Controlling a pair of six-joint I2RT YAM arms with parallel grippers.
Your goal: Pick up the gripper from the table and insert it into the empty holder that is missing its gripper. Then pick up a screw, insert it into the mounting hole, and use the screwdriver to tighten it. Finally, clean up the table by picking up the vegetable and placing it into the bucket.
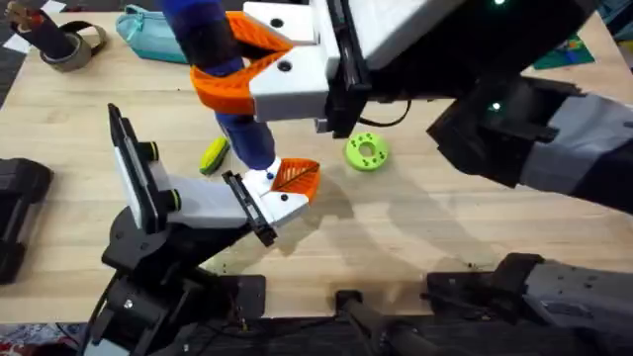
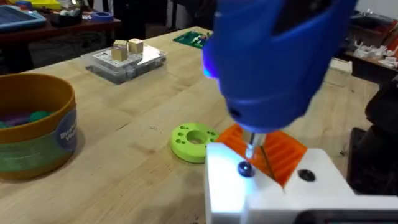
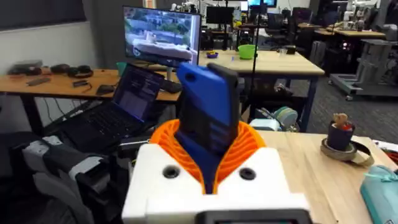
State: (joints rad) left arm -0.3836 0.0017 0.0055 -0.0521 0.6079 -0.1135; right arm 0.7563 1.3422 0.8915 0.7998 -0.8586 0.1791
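Wood-topped table (image 1: 475, 227) in a busy lab, monitors and benches behind. We've got the right arm's pincer (image 1: 259, 59) clamped around the screwdriver (image 1: 247, 138), orange pads squeezing the blue handle from both sides. Straight below that pincer the tip sits on a dark screw (image 2: 244, 168) in the white block of the gripper (image 1: 289, 183), which already looks seated on the holder (image 1: 247, 208) of the black-based arm. So we'd say the insert step is done, the screw is in its hole, and tightening is the step in hand. The left pincer is shut.

Still to do: the cleanup. The vegetable (image 1: 214, 155) lies on the table just beside the screwdriver shaft, below the right pincer, untouched. The bucket (image 2: 34, 124) stands well apart, waiting. A green disc (image 1: 367, 151) sits near too.
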